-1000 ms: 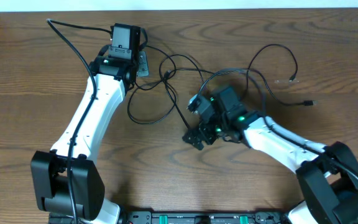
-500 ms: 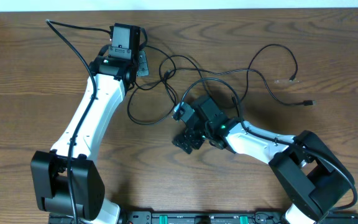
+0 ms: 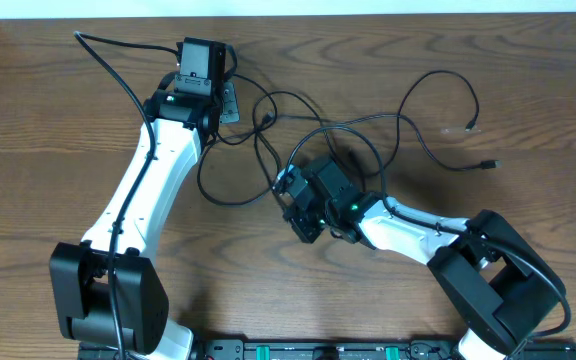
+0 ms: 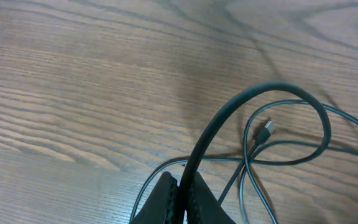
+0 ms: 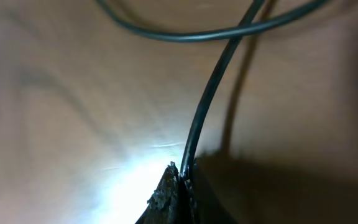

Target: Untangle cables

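Several thin black cables (image 3: pixel 320 128) loop and cross in the middle of the wooden table (image 3: pixel 48 130), with loose plug ends at the right (image 3: pixel 472 125). My left gripper (image 3: pixel 230 103) sits at the back left of the tangle and is shut on one black cable (image 4: pixel 263 91), which arcs up from its fingertips (image 4: pixel 182 185). A small plug (image 4: pixel 268 127) lies just beyond. At the tangle's front edge my right gripper (image 3: pixel 300 222) is shut on another black cable (image 5: pixel 209 102), which is pinched between its fingertips (image 5: pixel 183 176). No white cable shows.
A thicker black robot wire (image 3: pixel 108 45) runs along the back left by the left arm. The table's far edge meets a white wall (image 3: pixel 288 6). Bare wood (image 3: pixel 528 100) lies right of the cable ends.
My right gripper moved left toward the tangle and shut on a black cable. The loop at the tangle's lower left shifted a little. The left arm stayed put.
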`<state>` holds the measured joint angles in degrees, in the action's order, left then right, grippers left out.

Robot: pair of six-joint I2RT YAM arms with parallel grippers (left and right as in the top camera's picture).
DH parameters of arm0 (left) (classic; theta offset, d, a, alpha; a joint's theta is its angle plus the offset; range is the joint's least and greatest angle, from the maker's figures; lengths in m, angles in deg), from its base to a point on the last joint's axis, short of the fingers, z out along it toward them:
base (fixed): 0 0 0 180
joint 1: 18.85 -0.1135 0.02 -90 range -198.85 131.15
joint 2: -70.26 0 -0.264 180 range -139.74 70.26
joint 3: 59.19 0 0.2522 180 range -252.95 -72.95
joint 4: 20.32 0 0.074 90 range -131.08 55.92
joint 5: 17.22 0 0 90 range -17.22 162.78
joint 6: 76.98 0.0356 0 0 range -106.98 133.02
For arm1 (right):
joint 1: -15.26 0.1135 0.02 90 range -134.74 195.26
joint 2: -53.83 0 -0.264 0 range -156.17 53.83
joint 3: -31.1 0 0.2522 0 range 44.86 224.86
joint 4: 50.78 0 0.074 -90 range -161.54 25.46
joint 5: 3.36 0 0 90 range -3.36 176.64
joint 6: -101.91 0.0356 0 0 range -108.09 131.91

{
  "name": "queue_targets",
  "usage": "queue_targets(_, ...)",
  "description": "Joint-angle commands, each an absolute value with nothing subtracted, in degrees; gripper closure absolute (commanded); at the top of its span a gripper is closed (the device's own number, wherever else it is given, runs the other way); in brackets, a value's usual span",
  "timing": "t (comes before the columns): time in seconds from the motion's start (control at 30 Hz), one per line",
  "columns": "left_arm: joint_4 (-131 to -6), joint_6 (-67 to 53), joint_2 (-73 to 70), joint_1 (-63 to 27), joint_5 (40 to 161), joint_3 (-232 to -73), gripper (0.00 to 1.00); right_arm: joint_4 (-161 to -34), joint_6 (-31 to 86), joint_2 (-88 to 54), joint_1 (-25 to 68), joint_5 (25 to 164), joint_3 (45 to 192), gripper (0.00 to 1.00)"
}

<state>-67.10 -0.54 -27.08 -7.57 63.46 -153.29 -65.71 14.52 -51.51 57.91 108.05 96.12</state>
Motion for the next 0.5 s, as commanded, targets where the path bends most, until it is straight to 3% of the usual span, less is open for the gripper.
queue_targets(0.0, -66.75, -1.24, -27.82, -7.85, 63.18, -153.79, 0.92, -66.71, 17.26, -46.74, 57.87, 123.67, 96.15, 0.99)
queue_targets(0.2, -65.17, -1.22, -27.82, -7.87, 61.08, -153.79, 0.93, -68.66, 17.32, -32.75, 57.47, 135.13, 96.15, 0.99)
queue_targets(0.47, -64.67, -1.24, -27.84, -8.66, 55.29, -153.79, 0.92, -68.74, 17.76, -5.45, 48.80, 126.19, 96.15, 0.99)
